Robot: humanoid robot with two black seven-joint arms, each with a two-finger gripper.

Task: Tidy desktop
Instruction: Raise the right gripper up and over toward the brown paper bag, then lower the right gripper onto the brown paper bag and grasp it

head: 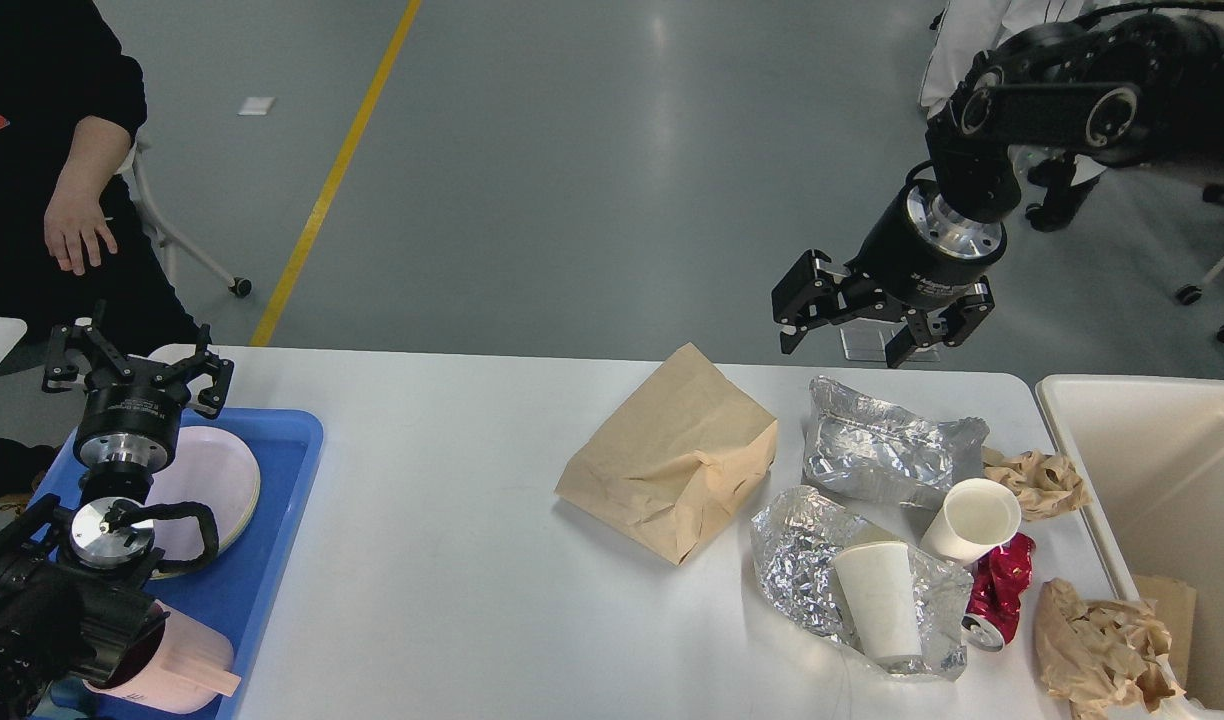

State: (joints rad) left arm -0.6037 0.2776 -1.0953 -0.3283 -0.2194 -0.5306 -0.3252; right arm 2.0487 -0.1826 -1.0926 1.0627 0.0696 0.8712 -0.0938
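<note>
Head view: both tools, left (137,372) and right (880,322), hang spread apart and empty over desktop (442,570) edges.

Smooth grey glossy floor (592,170) beyond the far edge, streaked with pale glare from overhead light. Yellow painted floor line (337,170) slanting toward the far left corner. Small white paper scrap (256,105) lying left of it. Castored chair legs (1207,280) at the right.
</note>
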